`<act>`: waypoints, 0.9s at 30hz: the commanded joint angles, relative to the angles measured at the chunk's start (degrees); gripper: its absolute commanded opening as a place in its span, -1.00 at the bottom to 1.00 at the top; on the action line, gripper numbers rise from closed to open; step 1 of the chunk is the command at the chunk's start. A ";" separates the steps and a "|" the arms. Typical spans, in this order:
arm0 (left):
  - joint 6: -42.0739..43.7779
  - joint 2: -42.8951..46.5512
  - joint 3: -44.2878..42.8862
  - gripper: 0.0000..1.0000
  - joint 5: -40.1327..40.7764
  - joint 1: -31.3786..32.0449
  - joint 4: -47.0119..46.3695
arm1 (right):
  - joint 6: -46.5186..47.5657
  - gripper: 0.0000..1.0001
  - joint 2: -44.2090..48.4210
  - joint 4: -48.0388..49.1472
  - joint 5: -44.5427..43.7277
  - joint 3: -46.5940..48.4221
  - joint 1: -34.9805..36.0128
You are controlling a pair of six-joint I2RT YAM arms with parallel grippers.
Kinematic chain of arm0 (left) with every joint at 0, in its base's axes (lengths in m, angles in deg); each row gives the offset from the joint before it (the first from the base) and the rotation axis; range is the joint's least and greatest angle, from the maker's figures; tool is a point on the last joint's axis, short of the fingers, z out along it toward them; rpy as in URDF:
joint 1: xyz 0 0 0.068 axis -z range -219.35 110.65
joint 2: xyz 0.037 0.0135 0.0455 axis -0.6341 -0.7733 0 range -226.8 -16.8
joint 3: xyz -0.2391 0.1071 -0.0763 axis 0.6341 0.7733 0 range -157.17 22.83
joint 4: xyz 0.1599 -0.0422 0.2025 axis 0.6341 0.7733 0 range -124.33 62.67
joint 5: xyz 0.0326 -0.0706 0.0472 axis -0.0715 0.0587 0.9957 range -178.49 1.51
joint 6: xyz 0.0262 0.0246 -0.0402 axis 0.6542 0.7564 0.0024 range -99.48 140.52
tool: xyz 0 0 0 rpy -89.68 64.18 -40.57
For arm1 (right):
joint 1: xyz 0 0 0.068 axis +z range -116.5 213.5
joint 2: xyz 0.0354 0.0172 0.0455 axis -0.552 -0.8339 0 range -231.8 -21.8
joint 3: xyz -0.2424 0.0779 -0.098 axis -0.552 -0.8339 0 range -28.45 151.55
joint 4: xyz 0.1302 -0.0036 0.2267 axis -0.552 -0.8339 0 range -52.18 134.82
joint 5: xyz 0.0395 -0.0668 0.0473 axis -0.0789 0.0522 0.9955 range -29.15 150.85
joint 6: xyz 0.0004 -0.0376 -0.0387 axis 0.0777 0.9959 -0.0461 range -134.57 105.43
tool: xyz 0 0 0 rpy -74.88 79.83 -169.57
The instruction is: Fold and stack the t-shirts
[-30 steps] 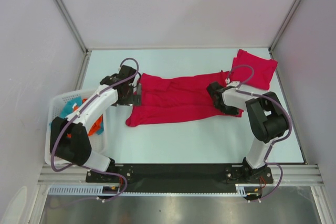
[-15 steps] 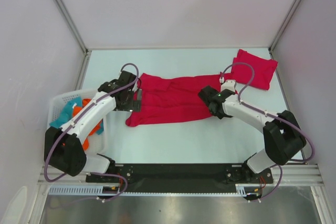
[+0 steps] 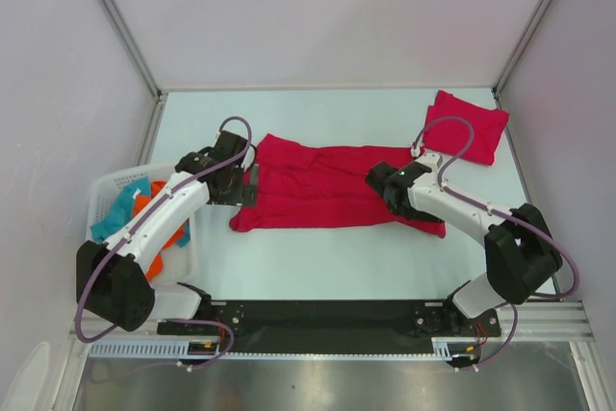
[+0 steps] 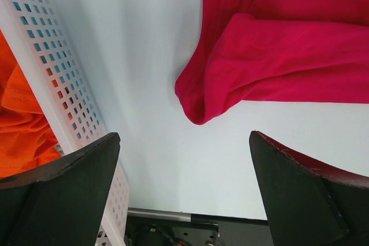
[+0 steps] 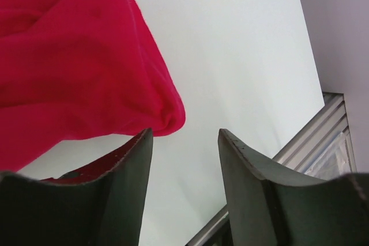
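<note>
T-shirt [image 3: 318,190] lies with long axis running left-right.

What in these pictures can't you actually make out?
- Top view: the right arm covers the right end of the spread t-shirt.
- Top view: the left arm hides part of the basket, so its garments cannot be counted.
- Left wrist view: top and right edges cut the t-shirt off.
- Right wrist view: left edge cuts it off.
</note>
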 commanded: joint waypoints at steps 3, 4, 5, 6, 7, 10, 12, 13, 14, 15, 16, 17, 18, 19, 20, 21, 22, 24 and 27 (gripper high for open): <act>-0.02 -0.75 -2.92 0.99 0.70 0.33 0.10 | -2.09 0.11 -3.50 -1.19 -2.93 4.71 0.29; -0.02 -1.37 -3.80 0.99 0.60 0.33 -0.08 | -1.39 0.11 -4.11 -0.32 -3.20 5.24 -0.32; 0.07 -2.86 -4.60 0.99 0.60 0.33 -0.43 | -0.51 0.11 -4.46 0.47 -3.11 6.29 -0.93; 0.59 -3.66 -6.61 0.99 0.52 0.33 -0.60 | 2.11 0.11 -4.81 1.44 -2.85 6.91 -1.63; 0.86 -4.79 -8.02 1.00 0.60 0.33 -0.69 | 3.96 0.11 -5.77 4.66 -1.54 7.53 -2.69; 2.18 -12.85 -15.31 0.99 1.65 0.33 -0.52 | 11.34 0.09 -8.23 12.57 2.85 10.86 -8.13; 2.97 -16.65 -21.26 0.99 2.01 0.16 -0.25 | 13.99 0.07 -10.78 15.32 3.92 15.25 -11.83; 3.06 -20.59 -23.48 0.99 1.92 0.07 0.44 | 15.56 0.06 -12.18 16.12 3.83 17.35 -12.71; 3.15 -22.45 -25.76 0.99 1.83 0.07 0.80 | 16.45 0.06 -15.85 16.30 3.75 19.38 -14.28; 3.15 -24.21 -29.88 1.00 1.75 -0.10 0.98 | 17.07 0.06 -17.54 16.91 3.83 23.23 -14.99; 3.23 -27.80 -32.18 0.99 1.31 -0.19 1.41 | 18.99 0.06 -19.39 17.52 4.09 24.92 -15.78; 3.15 -29.66 -36.81 0.99 0.96 -0.28 1.94 | 19.62 0.06 -22.71 17.88 4.62 26.50 -17.27; 3.15 -31.33 -39.04 1.00 0.87 -0.37 2.73 | 19.88 0.05 -24.66 17.53 5.41 30.34 -17.98; 3.15 -34.66 -41.15 0.99 0.78 -0.37 3.08 | 20.58 0.05 -26.07 17.70 5.68 31.78 -18.51; 3.23 -36.34 -45.43 0.99 0.52 -0.46 3.52 | 20.94 0.05 -28.87 17.97 6.20 33.09 -19.04; 3.32 -38.01 -47.65 1.00 0.60 -0.63 4.74 | 21.11 0.05 -30.12 18.14 7.34 35.37 -20.00; 3.41 -41.42 -49.85 0.99 0.60 -0.72 5.37 | 21.38 0.04 -31.26 18.41 7.78 36.44 -20.36; 3.67 -44.69 -56.18 0.99 1.04 -1.07 7.64 | 22.35 0.04 -35.03 18.67 7.96 38.55 -21.06; 4.02 -50.06 -62.16 0.99 1.31 -1.69 9.50 | 22.87 0.04 -39.60 18.15 8.58 43.38 -21.85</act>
